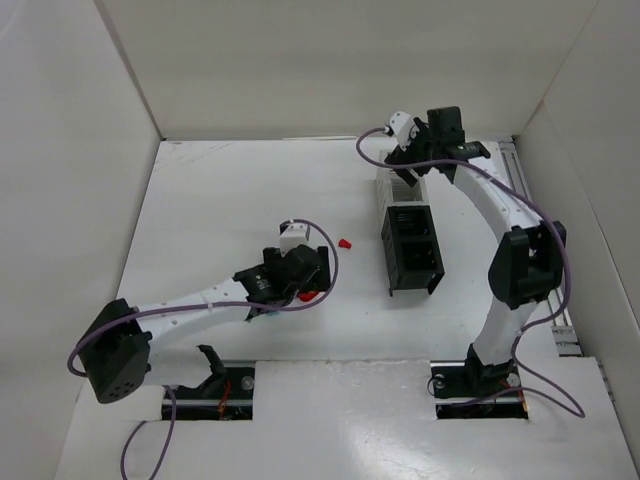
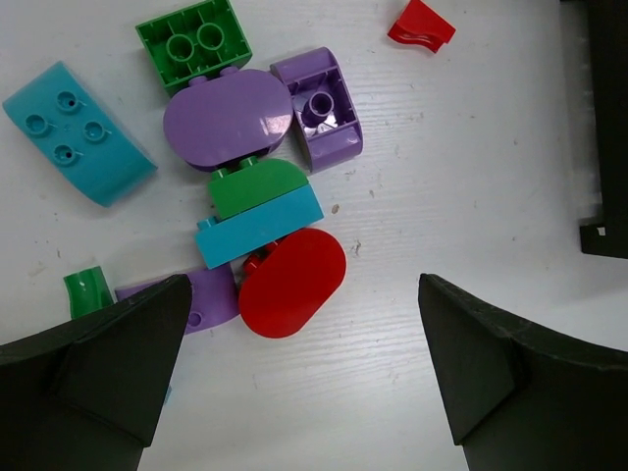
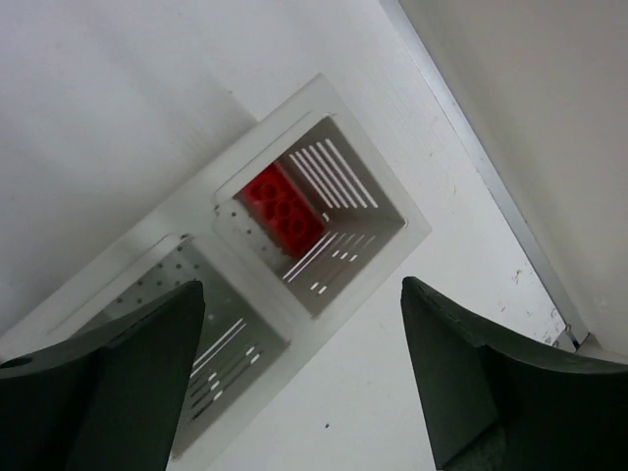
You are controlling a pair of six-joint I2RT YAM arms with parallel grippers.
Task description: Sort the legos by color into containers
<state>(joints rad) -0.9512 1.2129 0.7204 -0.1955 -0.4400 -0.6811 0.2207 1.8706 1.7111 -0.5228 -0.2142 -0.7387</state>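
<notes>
Several legos lie in a pile on the table: a red oval piece (image 2: pixel 292 282), a cyan block (image 2: pixel 258 228), a green rounded one (image 2: pixel 257 186), a purple oval (image 2: pixel 228 118), a purple curved one (image 2: pixel 322 106), a green brick (image 2: pixel 193 41) and a cyan curved one (image 2: pixel 77 132). My left gripper (image 2: pixel 304 324) (image 1: pixel 300 275) hangs open just above the pile, holding nothing. My right gripper (image 3: pixel 301 289) (image 1: pixel 410 160) is open and empty over the white containers (image 3: pixel 392 255). A red lego (image 3: pixel 285 208) lies inside the end white bin. The neighbouring white bin (image 3: pixel 196 324) shows nothing inside.
The two black bins (image 1: pixel 412 248) continue the row toward me. A small red piece (image 1: pixel 345 243) (image 2: pixel 420 25) lies apart between the pile and the black bins. White walls enclose the table on three sides, and a metal rail (image 1: pixel 560 330) runs along the right edge.
</notes>
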